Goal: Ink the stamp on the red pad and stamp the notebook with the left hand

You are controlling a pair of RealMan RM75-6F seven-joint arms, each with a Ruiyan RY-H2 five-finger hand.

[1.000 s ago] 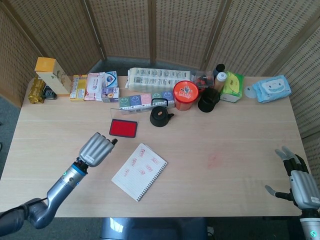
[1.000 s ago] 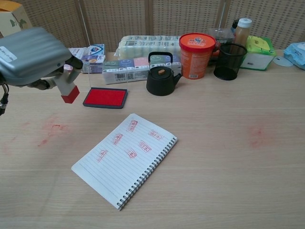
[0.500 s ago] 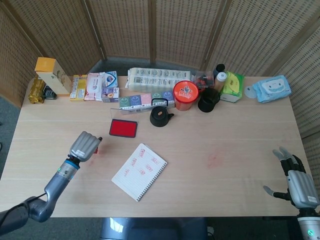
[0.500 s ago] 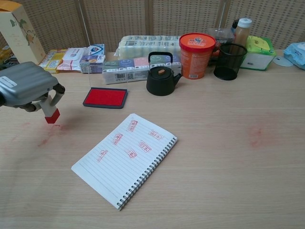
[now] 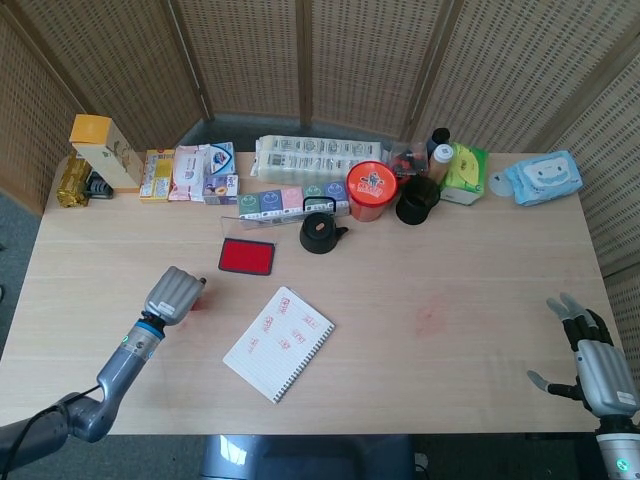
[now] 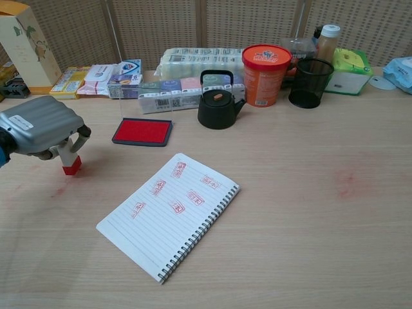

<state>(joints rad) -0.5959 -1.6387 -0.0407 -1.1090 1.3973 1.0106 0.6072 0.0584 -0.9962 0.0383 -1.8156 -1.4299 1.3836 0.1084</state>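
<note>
Red-tipped stamp [image 6: 69,161] lower, onto table [image 6: 309,161].

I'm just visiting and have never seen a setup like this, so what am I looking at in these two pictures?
You see a two-armed robot working at a wooden table, photographed by its own two cameras: one on its head looking down, one on its chest looking across. Each arm ends in a metal robot hand. The left robot hand holds a small stamp with a red base, which looks set down on the wood left of the red ink pad. The right robot hand, seen only from the head, holds nothing, with its fingers spread at the table's edge. Mid-table lies a spiral notebook already bearing several red stamp marks. Along the back stand a black kettle, an orange tub and assorted boxes.
</note>
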